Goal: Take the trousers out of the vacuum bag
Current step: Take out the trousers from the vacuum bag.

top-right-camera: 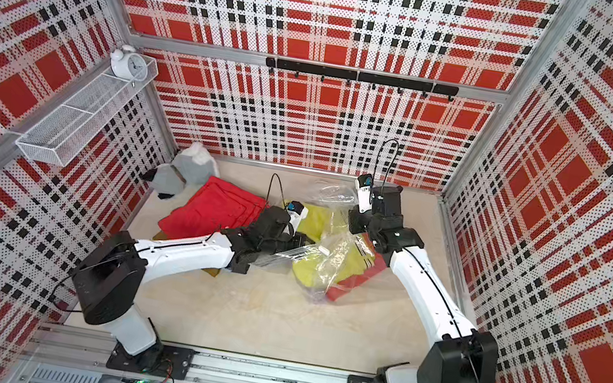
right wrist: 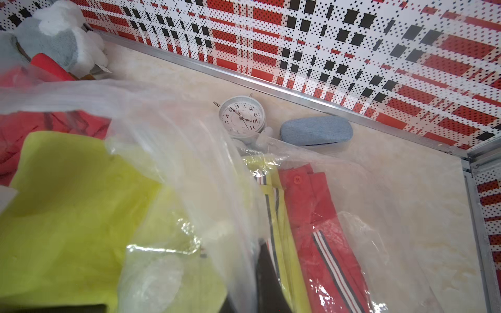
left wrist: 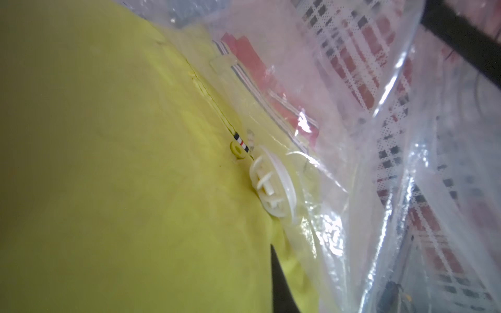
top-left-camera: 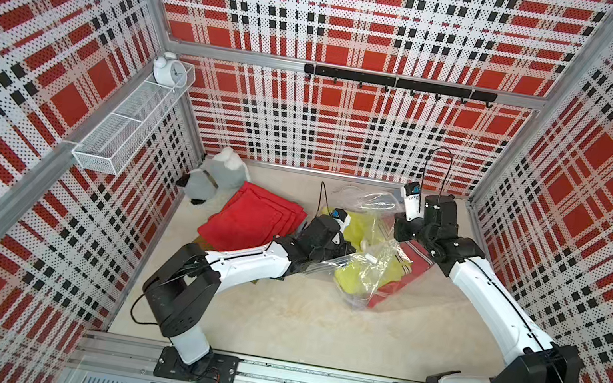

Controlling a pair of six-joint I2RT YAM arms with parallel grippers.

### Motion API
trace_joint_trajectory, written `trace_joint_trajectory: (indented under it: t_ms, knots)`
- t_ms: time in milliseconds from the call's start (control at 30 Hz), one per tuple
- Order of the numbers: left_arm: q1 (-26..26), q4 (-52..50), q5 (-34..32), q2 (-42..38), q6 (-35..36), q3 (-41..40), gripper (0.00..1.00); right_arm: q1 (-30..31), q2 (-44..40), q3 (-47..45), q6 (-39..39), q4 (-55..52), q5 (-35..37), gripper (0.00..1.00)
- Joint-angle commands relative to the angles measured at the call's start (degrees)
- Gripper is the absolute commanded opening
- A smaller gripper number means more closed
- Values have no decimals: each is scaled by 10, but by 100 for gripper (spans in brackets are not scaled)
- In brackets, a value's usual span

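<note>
The vacuum bag [top-left-camera: 375, 271] lies on the worktop [top-left-camera: 274, 322], with yellow-green trousers [top-left-camera: 353, 276] and red trousers [top-left-camera: 417, 261] inside it. The right gripper [top-left-camera: 398, 231] has its fingers closed, seemingly on the film; those of the left gripper [top-left-camera: 348, 247], against yellow-green cloth, cannot be read. If the film slips, bag and trousers may drag together

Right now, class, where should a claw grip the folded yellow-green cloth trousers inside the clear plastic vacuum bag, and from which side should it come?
Probably the bunched edge of the folded yellow-green cloth trousers nearest the left arm, coming from that arm's side: the clear plastic vacuum bag gapes over its wrist, and the left wrist view shows bare cloth there.
</note>
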Motion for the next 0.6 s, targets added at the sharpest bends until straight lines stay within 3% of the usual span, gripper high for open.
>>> trace_joint_trajectory:
  t_ms: [0, 267, 567]
  knots:
    - [36, 39, -11, -32, 10, 53, 0, -11, -3, -12, 11, 22, 14, 0]
    - [69, 25, 38, -8, 28, 144, 0, -54, -7, -34, 45, 27, 34, 0]
    - [52, 25, 76, 91, 34, 246, 0, -82, -24, -30, 64, 19, 106, 0]
